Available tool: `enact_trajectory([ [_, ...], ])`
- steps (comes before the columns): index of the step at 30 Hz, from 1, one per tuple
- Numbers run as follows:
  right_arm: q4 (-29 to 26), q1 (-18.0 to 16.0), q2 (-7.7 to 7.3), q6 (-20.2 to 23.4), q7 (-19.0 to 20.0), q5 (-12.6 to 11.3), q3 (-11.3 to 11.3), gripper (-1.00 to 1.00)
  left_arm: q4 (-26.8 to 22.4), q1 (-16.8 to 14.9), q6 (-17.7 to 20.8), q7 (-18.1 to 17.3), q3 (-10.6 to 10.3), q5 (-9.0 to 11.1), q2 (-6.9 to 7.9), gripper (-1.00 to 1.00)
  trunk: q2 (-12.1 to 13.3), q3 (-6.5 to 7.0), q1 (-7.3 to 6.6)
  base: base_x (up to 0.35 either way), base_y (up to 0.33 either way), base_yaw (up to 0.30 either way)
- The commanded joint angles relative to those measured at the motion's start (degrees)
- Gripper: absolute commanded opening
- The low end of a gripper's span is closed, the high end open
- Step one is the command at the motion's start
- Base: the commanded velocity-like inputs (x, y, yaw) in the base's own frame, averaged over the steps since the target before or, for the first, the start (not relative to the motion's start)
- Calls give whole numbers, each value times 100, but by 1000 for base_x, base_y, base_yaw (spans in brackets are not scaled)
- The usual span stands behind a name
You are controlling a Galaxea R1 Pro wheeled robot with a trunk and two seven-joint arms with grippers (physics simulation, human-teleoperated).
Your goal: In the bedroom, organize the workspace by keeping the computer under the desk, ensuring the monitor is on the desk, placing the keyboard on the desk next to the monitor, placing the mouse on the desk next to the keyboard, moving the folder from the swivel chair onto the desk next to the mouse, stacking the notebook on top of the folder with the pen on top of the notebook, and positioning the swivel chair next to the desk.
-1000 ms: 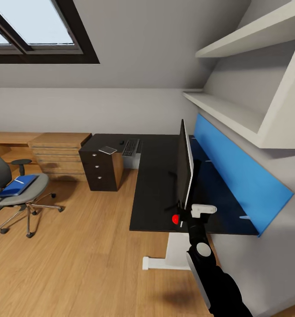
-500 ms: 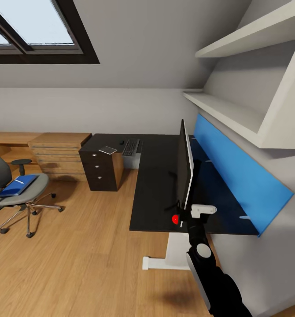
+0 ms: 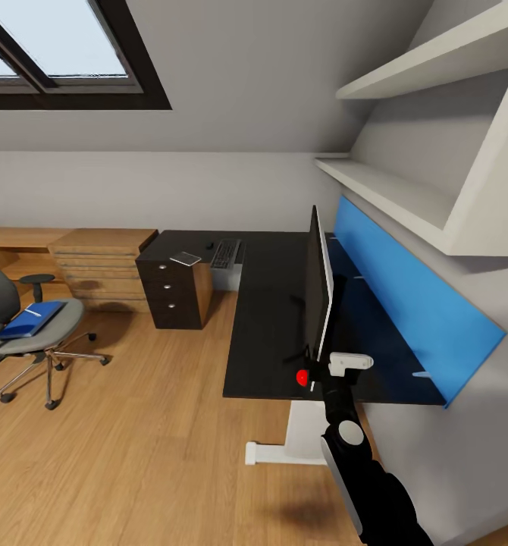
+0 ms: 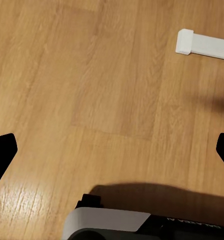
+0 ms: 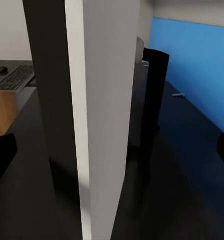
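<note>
The monitor (image 3: pixel 318 288) stands edge-on on the black desk (image 3: pixel 269 318). My right gripper (image 3: pixel 315 364) is at its near edge. In the right wrist view the gripper (image 5: pixel 112 150) is open, and the monitor's white back (image 5: pixel 104 100) stands between the wide-apart fingertips (image 5: pixel 1 155). The keyboard (image 3: pixel 225 253) and the small black mouse (image 3: pixel 208 245) lie on the desk's far wing. A thin grey notebook (image 3: pixel 186 258) rests on the dark drawer cabinet. At far left is the swivel chair (image 3: pixel 57 322), with the blue folder (image 3: pixel 28 321) and white pen (image 3: pixel 32 312) on its seat. My left gripper (image 4: pixel 112 152) hangs open over the floor.
The dark drawer cabinet (image 3: pixel 174 292) stands under the desk's far wing, next to a light wooden drawer chest (image 3: pixel 98 265). White shelves (image 3: pixel 390 189) jut out above the blue back panel (image 3: pixel 406 296). The desk's white foot (image 4: pixel 202 44) lies on the wood floor (image 3: pixel 133 455).
</note>
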Motion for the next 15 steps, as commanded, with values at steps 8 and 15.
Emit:
enact_trajectory([
  [8,-1,-4,1,10,-46,51,12,100,-2,-3,-14,-8,49,-43,6,100,-9,-10,2,0,0,0],
  [15,7,-4,1,14,-56,51,14,100,-1,-3,-14,-8,49,-42,8,100,-9,-10,2,0,0,0],
])
